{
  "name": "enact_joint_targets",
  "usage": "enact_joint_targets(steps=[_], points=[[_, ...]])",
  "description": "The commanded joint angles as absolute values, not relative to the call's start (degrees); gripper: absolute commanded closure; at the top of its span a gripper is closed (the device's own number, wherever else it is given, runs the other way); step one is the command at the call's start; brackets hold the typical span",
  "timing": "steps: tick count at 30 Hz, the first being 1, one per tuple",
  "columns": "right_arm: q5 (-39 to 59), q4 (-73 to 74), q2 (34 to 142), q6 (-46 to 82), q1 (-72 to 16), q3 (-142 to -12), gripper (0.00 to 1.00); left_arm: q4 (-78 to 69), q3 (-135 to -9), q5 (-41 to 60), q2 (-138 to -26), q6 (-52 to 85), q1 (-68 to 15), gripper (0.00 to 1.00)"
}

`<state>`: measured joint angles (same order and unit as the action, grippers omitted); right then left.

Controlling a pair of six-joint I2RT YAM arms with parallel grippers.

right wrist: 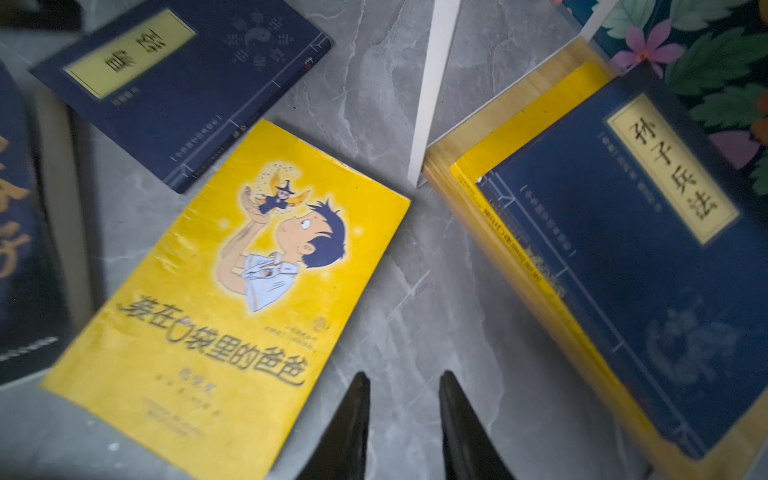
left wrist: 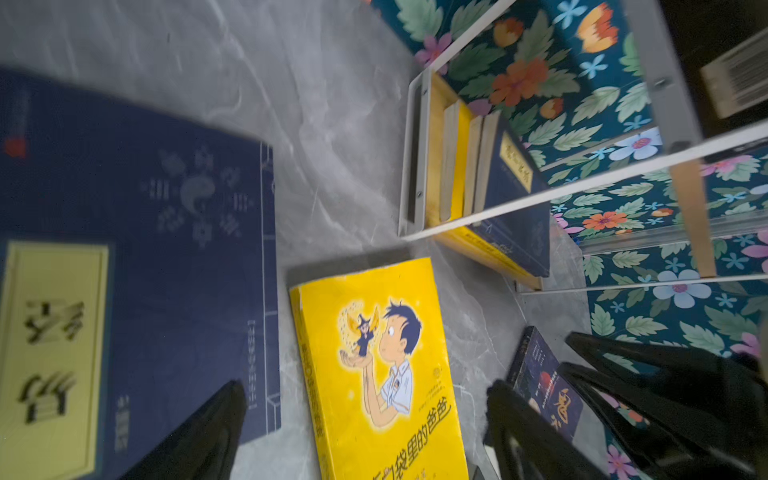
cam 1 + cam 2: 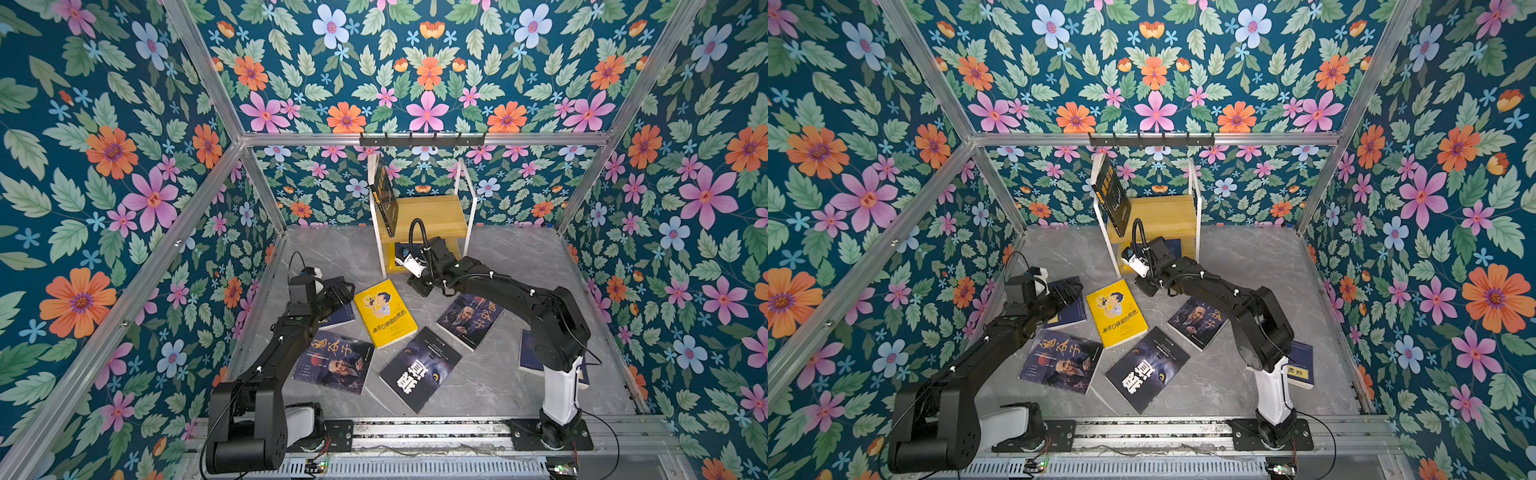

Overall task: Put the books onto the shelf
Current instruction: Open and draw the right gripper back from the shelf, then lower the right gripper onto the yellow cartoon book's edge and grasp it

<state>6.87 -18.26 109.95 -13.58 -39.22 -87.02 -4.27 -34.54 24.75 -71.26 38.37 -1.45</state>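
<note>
Counter [image 3: 490, 374] carries the yellow book [image 3: 384, 313] flat — left fingers [image 2: 208, 436] splayed, empty, just beside it, right fingers [image 1: 349, 424] parted, gripping nothing, between it and the shelf [image 3: 428, 212].

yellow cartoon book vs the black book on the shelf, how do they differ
The yellow cartoon book lies flat on the grey table; the black book stands tilted on the shelf's top board. The yellow cartoon book's cover is bright, the black book's dark. Both are paperbacks.
</note>
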Motion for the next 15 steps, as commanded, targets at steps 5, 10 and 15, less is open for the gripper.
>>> enact_joint_targets(steps=[5, 10, 15], points=[[7.2, -10.9, 103.7, 18.6, -39.6, -76.4, 0.48, -8.7, -32.0, 25.3, -74.0, 47.5, -3.8, 0.08], [6.5, -2.5, 104.7, 29.6, -39.6, -69.7, 0.36, -10.0, -31.2, 25.6, -76.5, 50.2, -7.3, 0.11], [7.5, -0.7, 108.9, 32.3, -39.6, -70.5, 0.36, -9.8, -31.5, 25.0, -78.8, 51.6, -9.9, 0.12]])
